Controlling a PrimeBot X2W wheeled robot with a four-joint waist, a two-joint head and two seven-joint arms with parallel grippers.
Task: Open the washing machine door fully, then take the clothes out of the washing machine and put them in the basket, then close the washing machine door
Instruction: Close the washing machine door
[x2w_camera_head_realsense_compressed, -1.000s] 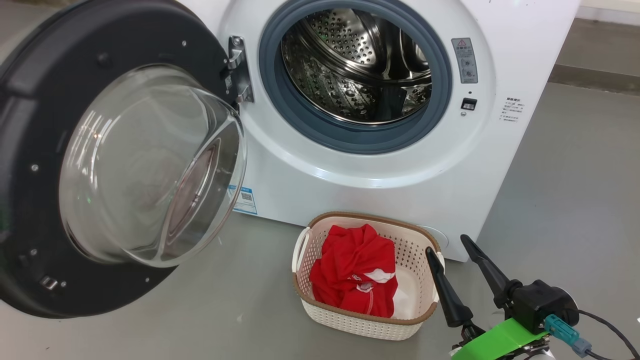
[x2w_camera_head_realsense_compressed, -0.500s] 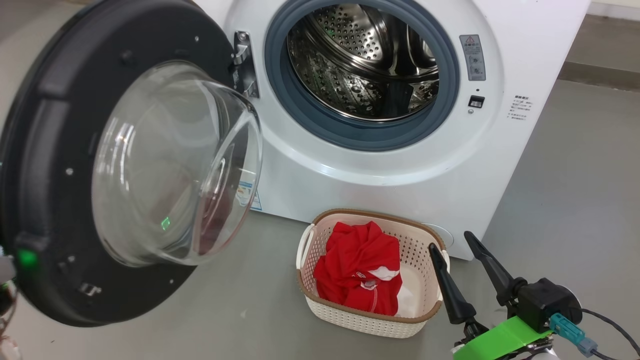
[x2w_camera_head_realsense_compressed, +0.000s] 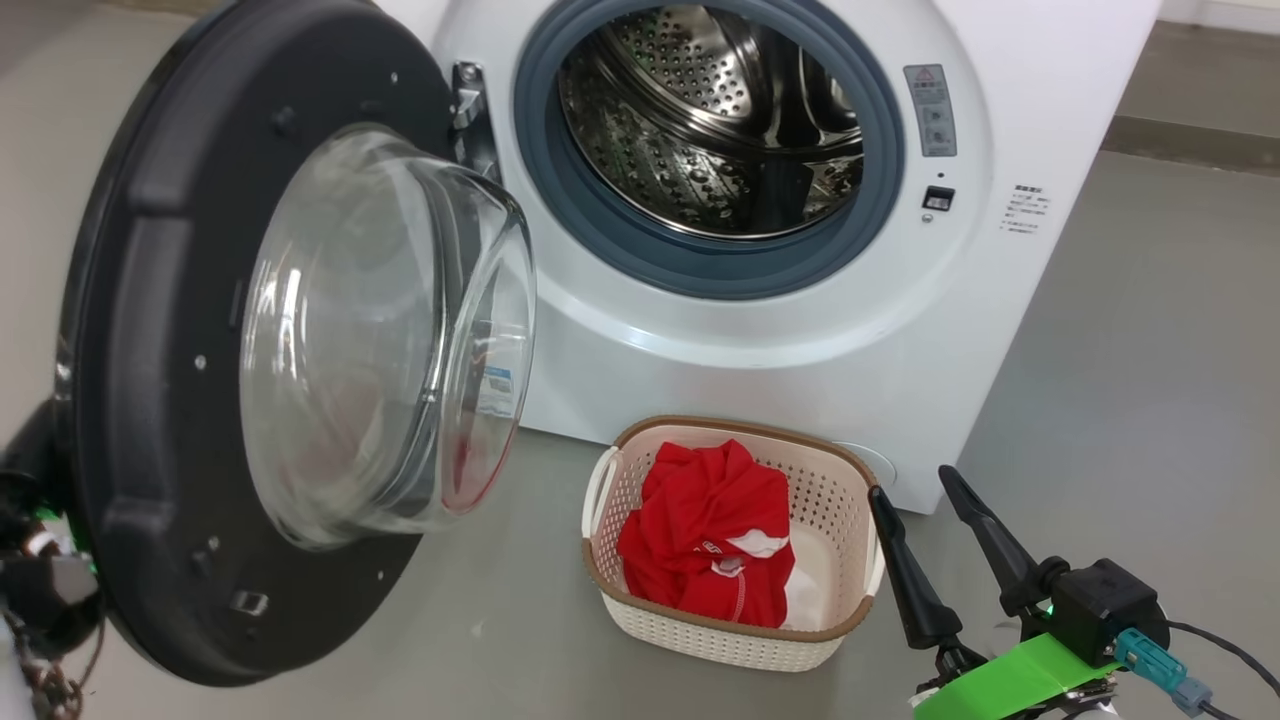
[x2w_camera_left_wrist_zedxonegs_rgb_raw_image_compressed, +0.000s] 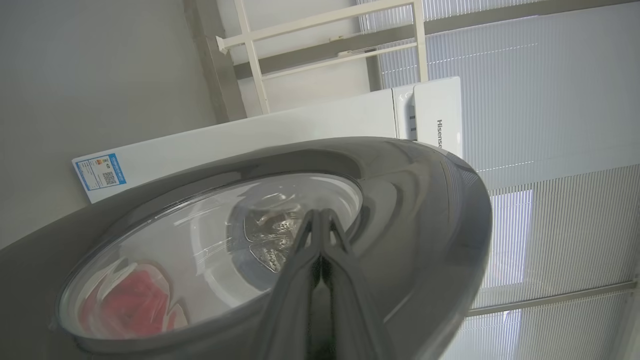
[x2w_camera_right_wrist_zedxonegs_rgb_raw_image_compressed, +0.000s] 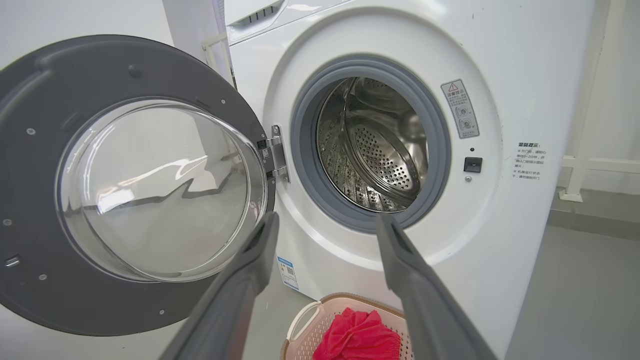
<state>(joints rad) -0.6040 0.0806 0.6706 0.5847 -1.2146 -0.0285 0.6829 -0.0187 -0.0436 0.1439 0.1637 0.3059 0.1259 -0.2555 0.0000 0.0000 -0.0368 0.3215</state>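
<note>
My left pincer is pinched shut, holding nothing, by the outer side of the washing machine door — I should push slow and steady till it clicks onto the washing machine. The clothes lie in the basket. My right pincer, wide open and empty, sits beside the basket — best kept clear.

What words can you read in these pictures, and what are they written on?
"Hisense": on the washing machine, white top panel.
Blue sticker: too small to read.
Grey warning label: too small.
Small print: too small.
Lettering on the clothes: too small.
</note>
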